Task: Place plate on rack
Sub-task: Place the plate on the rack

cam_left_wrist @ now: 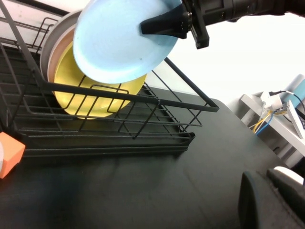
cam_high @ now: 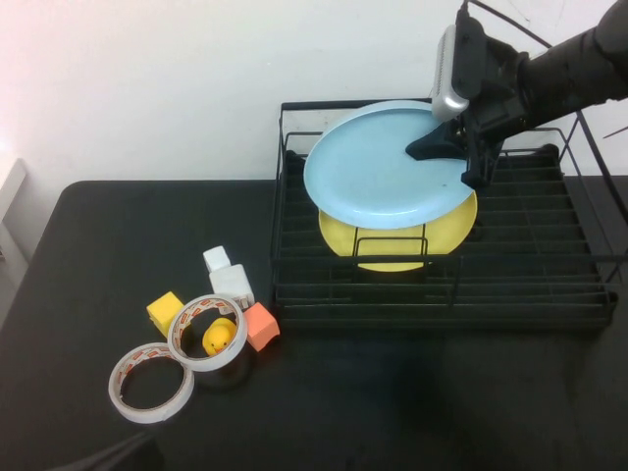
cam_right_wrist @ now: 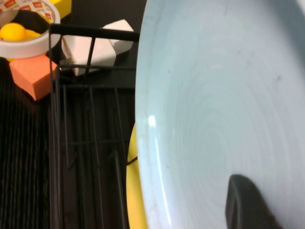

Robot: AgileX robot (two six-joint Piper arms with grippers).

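The pale light-blue plate [cam_high: 373, 167] hangs tilted above the black wire rack [cam_high: 549, 285], over its left part. My right gripper [cam_high: 444, 157] is shut on the plate's right rim, one finger lying across its top face. The left wrist view shows the plate [cam_left_wrist: 114, 43] held by the right gripper [cam_left_wrist: 167, 24] above the rack [cam_left_wrist: 119, 93]. In the right wrist view the plate [cam_right_wrist: 214, 95] fills the right half of the picture, with one fingertip [cam_right_wrist: 248, 205] on it. My left gripper [cam_left_wrist: 274, 200] is parked high over the table near its front, empty, fingers together.
A yellow plate [cam_high: 392, 257] stands upright in the rack dividers, directly under the blue plate; a pinkish plate [cam_left_wrist: 52, 47] stands behind it. Left of the rack lie two tape rolls [cam_high: 149, 383], a yellow duck [cam_high: 219, 337], and yellow [cam_high: 165, 312], orange [cam_high: 261, 326] and white blocks [cam_high: 231, 285].
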